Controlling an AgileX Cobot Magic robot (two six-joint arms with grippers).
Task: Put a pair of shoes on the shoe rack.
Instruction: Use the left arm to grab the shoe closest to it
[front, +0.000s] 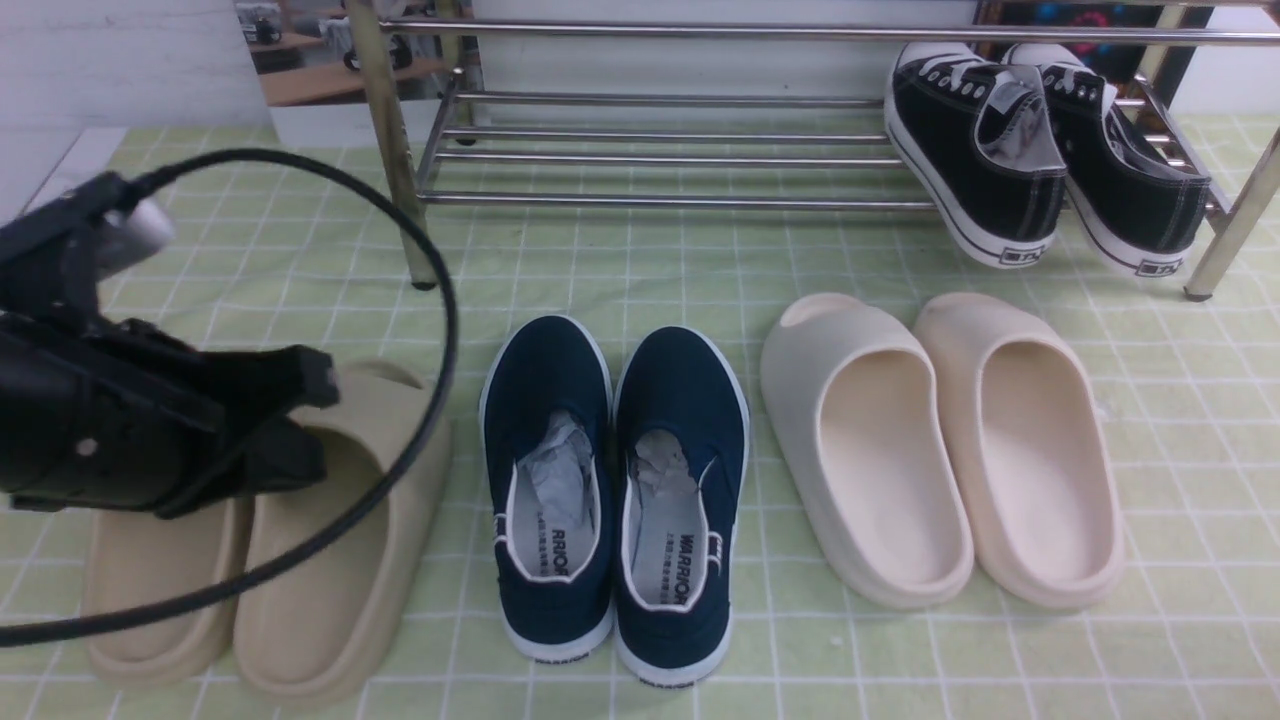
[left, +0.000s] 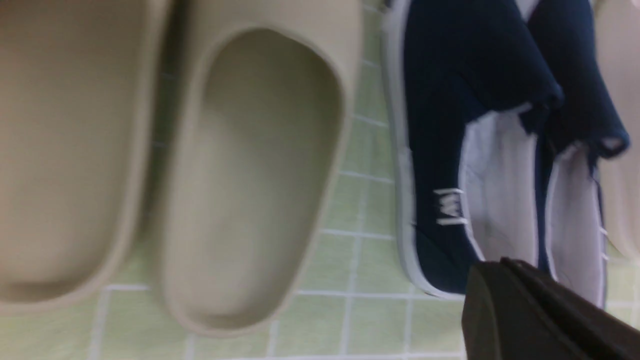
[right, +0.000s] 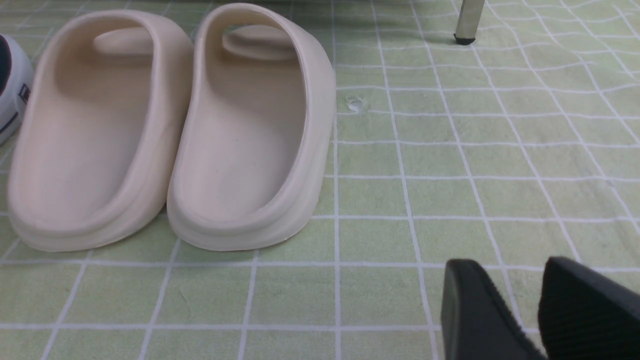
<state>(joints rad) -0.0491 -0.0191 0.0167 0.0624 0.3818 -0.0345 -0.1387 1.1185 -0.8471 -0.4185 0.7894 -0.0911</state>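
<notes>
Left gripper (front: 305, 420), closest to the lens, hangs over the beige slides (front: 330, 580). Its own wrist view shows the fingers pressed together, nothing between them.

Right gripper (right: 510, 267) shows only in its own wrist view: fingers spread, bare green mat (right: 400, 200) between them, cream slides (right: 240, 150) beyond.

Only the front view takes in much of the shoe rack (front: 660, 200), with black sneakers (front: 1000, 150) on its right end, heels tilted down over the front bar. The right wrist view catches just one foot of a rack leg.

Navy slip-ons (front: 680, 400): on the mat in front of the rack, off it, side by side and touching. Toes toward the rack, heels toward the robot. Long axis square to the rack's bars.

Beige slides lie before the rack's left leg, cream slides before its right half. The left wrist view gives the navy and beige pairs close up, blurred.
</notes>
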